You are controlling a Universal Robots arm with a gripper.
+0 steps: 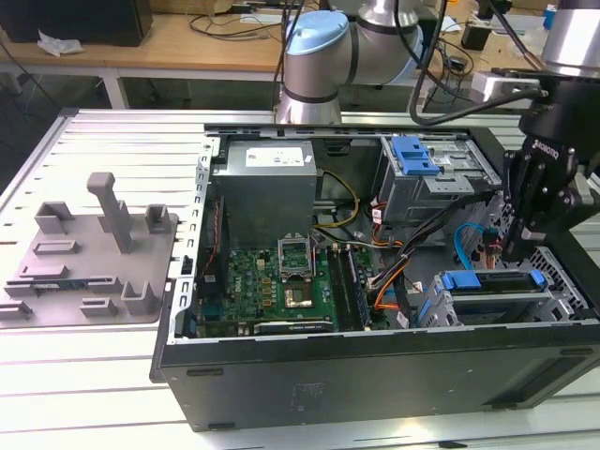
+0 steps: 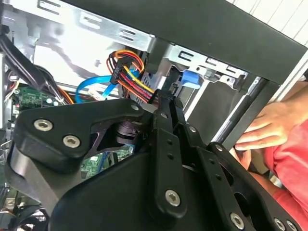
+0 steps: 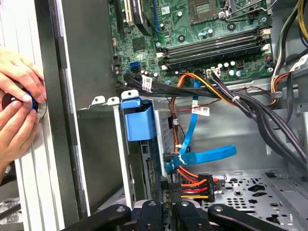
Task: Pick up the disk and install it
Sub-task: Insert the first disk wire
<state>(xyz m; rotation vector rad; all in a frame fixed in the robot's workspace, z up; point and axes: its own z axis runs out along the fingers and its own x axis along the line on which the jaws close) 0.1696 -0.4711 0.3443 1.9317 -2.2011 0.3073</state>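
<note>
One cable plug [image 2: 166, 102] clenched beside cables [image 2: 130, 72], one disk [image 3: 139, 122] in its bay [image 3: 123, 154], two hands [image 3: 19, 77] nearby

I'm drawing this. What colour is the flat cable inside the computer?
The cable is blue, clearest in the first wrist view.

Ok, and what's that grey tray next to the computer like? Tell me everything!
The grey fixture tray looks like moulded plastic, all one dull grey. Its flat base has raised blocks and low walls of different shapes, and one tall post stands up near its middle. It lies flat on the ribbed metal table, on the exterior view's left of the open computer case and close beside it. Whether its edge touches the case cannot be told.
</note>
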